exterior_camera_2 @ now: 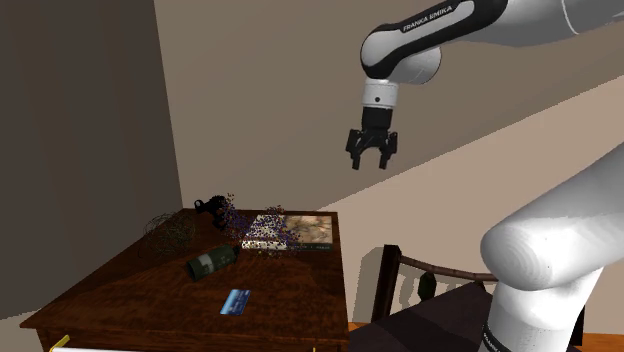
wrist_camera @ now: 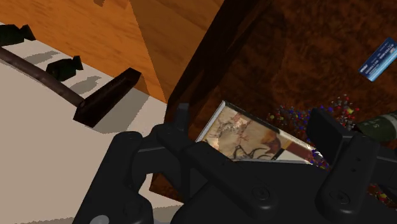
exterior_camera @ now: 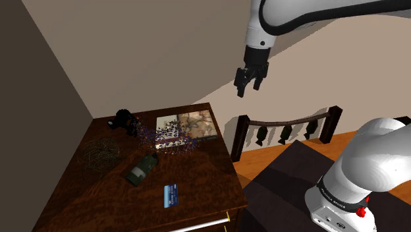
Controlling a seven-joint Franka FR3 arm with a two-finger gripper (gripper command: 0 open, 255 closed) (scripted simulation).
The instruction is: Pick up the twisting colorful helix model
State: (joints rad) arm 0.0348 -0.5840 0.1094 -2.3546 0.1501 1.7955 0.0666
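On the dark table point(exterior_camera: 92, 198), the colourful helix model point(exterior_camera: 166, 138) lies near the back edge, overlapping a picture book point(exterior_camera: 197, 124) on the shoulder view's right. Past the table's right edge, the gripper point(exterior_camera: 249, 89) hangs high in free air with its fingers apart, well apart from the helix.

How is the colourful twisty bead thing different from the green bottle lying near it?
The helix model is a loose twist of tiny many-coloured beads; the bottle is one solid dark green shape. The helix model lies partly over the picture book; the bottle lies on bare wood. Both are lying down on the dark wooden table.
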